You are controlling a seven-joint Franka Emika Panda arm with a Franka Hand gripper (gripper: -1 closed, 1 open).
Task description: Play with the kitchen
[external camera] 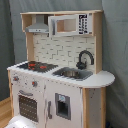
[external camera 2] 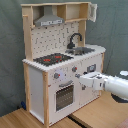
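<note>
Second exterior view: fingers (external camera 2: 77, 77) at the kitchen (external camera 2: 47, 75) front, grip unclear; sink (external camera 2: 84, 50) contents hidden.

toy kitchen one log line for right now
arm: reaching toward kitchen front | gripper: beside knob, contact unclear | oven door: shut | hob: bare

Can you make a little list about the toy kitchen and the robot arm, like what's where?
toy: kitchen, white and light wood, standing upright
hob: black with red rings, on the worktop
sink: beside the hob, with a black faucet behind it
hood: grey, above the hob
oven door: closed, under the knobs
knobs: grey, on the front panel
gripper: in front of the kitchen's front panel in the second exterior view, near the knobs
</note>
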